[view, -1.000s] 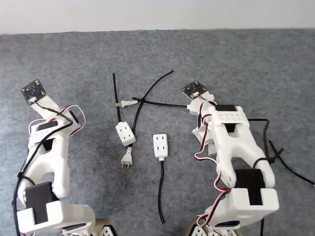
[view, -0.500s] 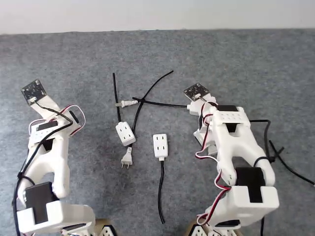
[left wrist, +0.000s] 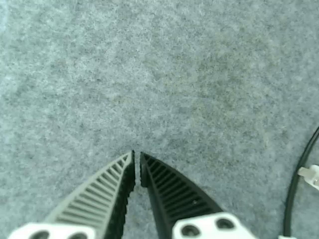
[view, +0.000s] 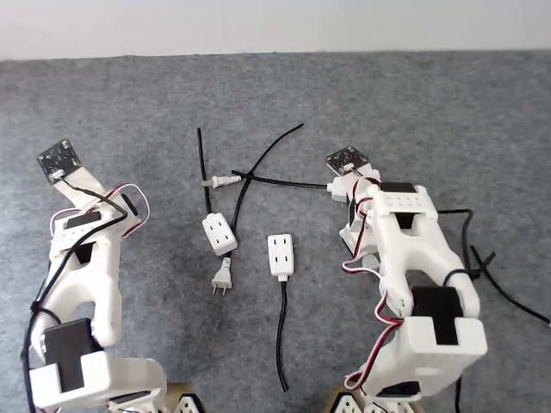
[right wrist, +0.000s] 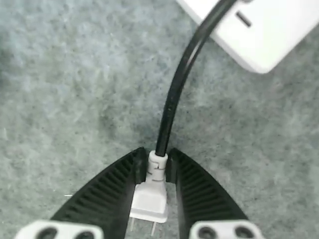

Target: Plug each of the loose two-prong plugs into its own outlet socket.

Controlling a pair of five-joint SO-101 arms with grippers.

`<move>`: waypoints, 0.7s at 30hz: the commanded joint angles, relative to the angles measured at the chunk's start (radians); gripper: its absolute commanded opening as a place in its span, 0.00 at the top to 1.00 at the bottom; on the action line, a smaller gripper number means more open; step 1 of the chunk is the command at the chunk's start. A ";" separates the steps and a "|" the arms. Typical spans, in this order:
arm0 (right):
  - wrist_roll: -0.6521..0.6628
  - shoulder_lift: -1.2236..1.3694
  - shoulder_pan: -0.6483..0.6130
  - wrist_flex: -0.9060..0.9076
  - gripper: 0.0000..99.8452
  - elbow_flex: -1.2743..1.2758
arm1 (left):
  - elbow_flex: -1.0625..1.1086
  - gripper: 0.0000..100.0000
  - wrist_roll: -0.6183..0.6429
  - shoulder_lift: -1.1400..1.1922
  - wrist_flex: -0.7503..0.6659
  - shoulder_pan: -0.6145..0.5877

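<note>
Currently the right pincer (right wrist: pixel 155 153) is clamped on a white two-prong plug (right wrist: pixel 148 198). Its black cord (right wrist: pixel 174 94) runs off across the corner of a white outlet block (right wrist: pixel 264 35). The left pincer (left wrist: pixel 137 155) hangs over bare grey tabletop (left wrist: pixel 149 74), its tips together on nothing. From above, the left socket block (view: pixel 219 233) lies mid-table with a loose plug (view: pixel 222 277) just beside its near end. The right socket block (view: pixel 281 255) sits near it, and a third plug (view: pixel 213 181) lies farther back.
</note>
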 commanded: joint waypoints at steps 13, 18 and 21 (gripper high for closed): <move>-0.012 0.077 0.007 0.076 0.92 -0.152 | -0.042 0.98 -0.002 -0.008 0.003 -0.003; -0.015 0.076 -0.001 0.073 0.92 -0.155 | -0.041 0.98 -0.002 -0.008 0.003 -0.003; -0.054 0.068 0.002 0.065 0.91 -0.166 | -0.041 0.98 -0.002 -0.008 0.003 -0.003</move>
